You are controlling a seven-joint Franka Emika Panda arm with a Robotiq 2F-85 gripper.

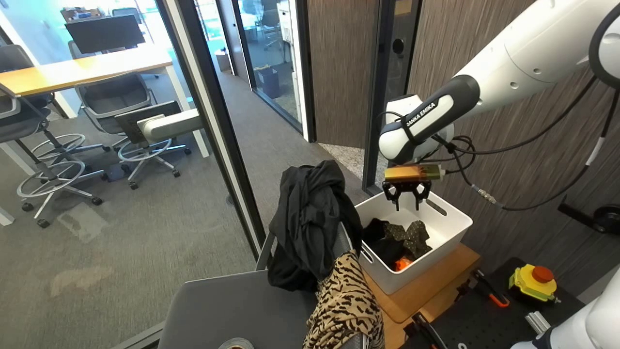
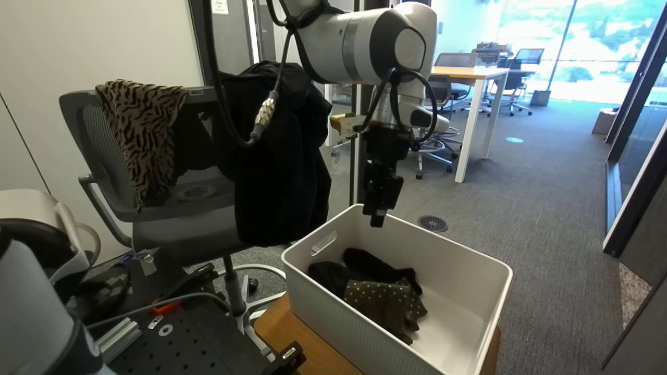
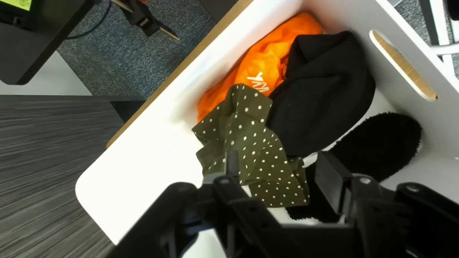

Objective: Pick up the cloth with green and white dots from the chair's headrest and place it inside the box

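Note:
The cloth, dark olive-green with pale dots, lies crumpled inside the box, in both exterior views (image 1: 416, 237) (image 2: 378, 299) and the wrist view (image 3: 258, 143). The box is a white bin in both exterior views (image 1: 426, 261) (image 2: 333, 319); its wall also fills part of the wrist view (image 3: 150, 179). My gripper (image 1: 408, 207) is above the box, fingers pointing down. In the wrist view the gripper (image 3: 278, 166) is open, its fingers apart with nothing held between them. It also shows edge-on in an exterior view (image 2: 378, 221). The cloth's underside is hidden.
Inside the box also lie an orange cloth (image 3: 265, 61), a black cloth (image 3: 319, 96) and a fuzzy black piece (image 3: 380, 143). A black garment (image 1: 310, 218) and an animal-print cloth (image 1: 344, 300) hang over the chair (image 1: 227, 305) beside the box. A wooden surface (image 1: 438, 281) supports the box.

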